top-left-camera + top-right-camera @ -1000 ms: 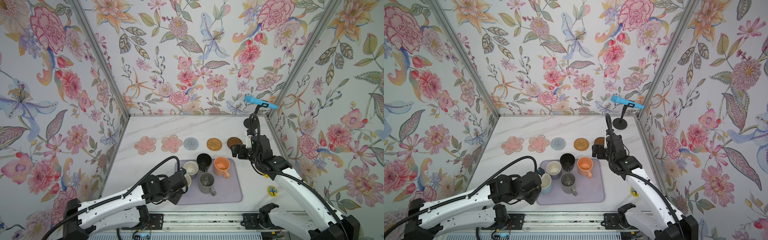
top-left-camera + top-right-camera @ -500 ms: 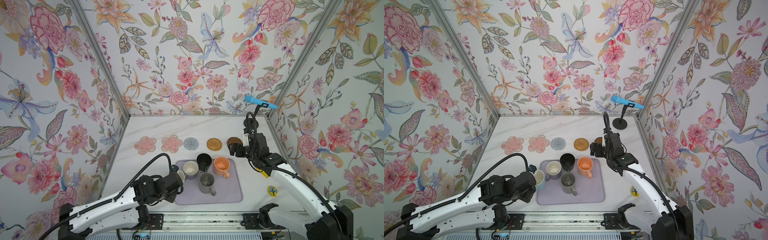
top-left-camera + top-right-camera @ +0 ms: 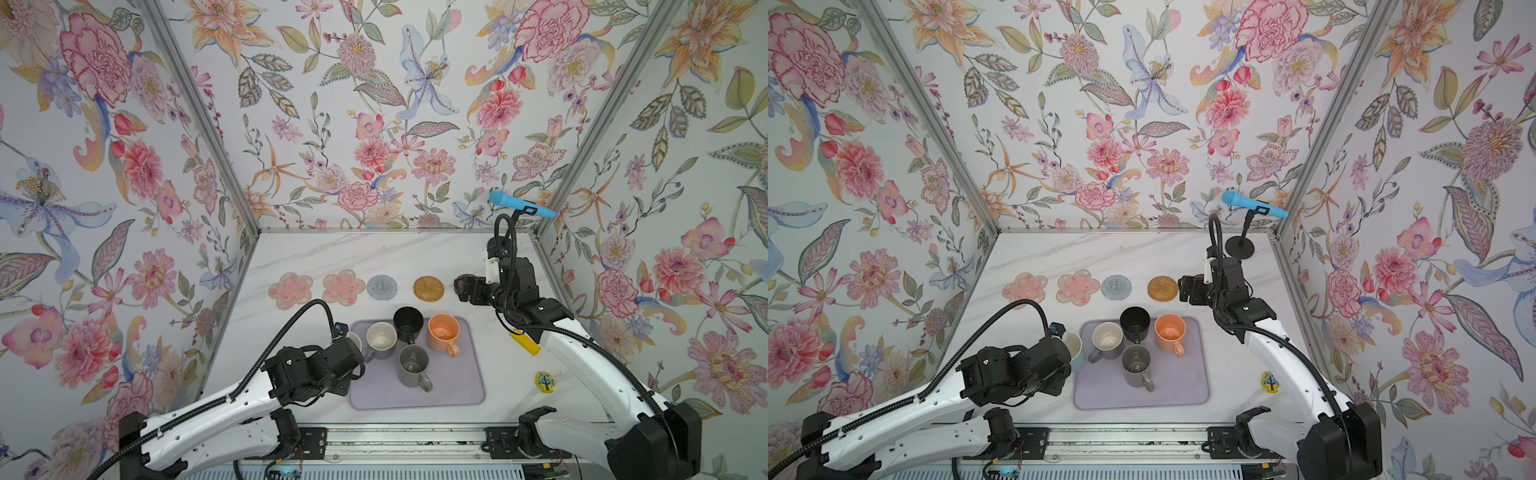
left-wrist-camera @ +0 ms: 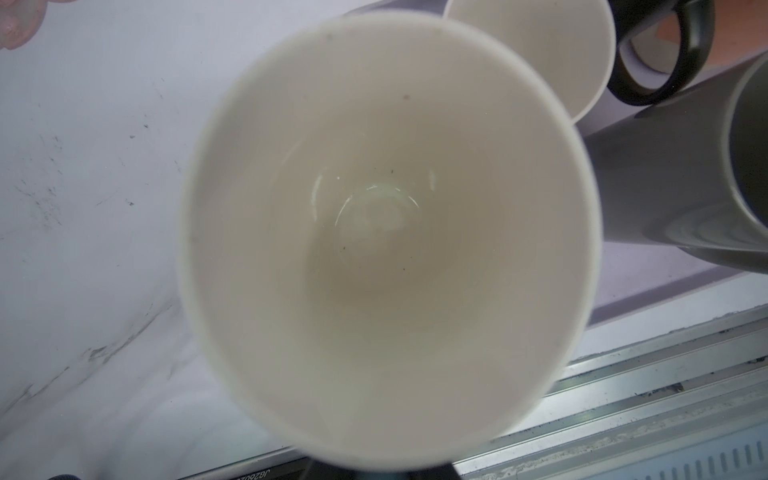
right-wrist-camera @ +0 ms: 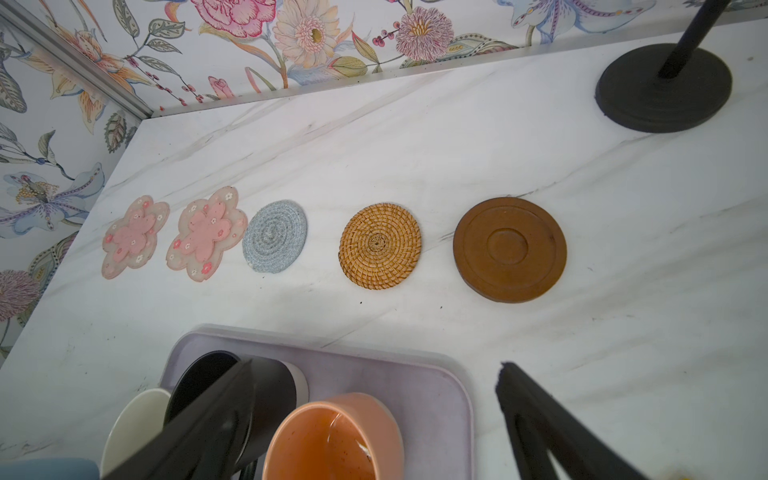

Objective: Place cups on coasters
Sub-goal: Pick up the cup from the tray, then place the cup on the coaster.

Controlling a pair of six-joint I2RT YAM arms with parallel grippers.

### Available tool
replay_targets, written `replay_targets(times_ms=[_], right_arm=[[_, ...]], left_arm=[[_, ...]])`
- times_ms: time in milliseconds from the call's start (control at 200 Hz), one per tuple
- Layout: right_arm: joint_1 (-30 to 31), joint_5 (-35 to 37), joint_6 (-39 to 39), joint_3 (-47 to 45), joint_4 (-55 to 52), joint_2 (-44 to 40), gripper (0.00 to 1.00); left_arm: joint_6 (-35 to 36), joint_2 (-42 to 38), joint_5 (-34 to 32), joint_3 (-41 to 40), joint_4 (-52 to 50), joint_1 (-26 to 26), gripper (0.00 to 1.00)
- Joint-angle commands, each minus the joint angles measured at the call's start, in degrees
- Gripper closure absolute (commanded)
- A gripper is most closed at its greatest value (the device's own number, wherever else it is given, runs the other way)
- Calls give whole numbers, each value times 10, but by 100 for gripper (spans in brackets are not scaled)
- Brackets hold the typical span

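We see the left gripper [image 3: 1062,356] clamped on the light blue mug [image 3: 1075,350] at the 9 o'clock edge of the lilac mat [image 3: 1183,386], while 4 other mugs [image 3: 1136,365] stand on that mat. The right gripper [image 5: 376,363] hangs empty, jaws wide apart, near the brown wooden coaster [image 5: 510,249], the 3 o'clock end of the 5-coaster row [image 5: 275,237] at the mat's 12 o'clock.
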Motion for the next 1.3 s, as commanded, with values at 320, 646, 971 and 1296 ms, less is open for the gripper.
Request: replay_targets(times_ms=[320, 646, 971, 1296], right_arm=[[-11, -17, -5, 27, 13, 23, 8], [-19, -27, -3, 38, 22, 45, 7], [-23, -34, -5, 46, 21, 64, 8], [-32, -35, -4, 45, 22, 61, 7]], left_arm=[[36, -6, -27, 20, 44, 121, 100], [92, 30, -25, 42, 67, 200, 100], [154, 59, -3, 58, 89, 308, 100], [220, 97, 41, 59, 126, 412, 100]])
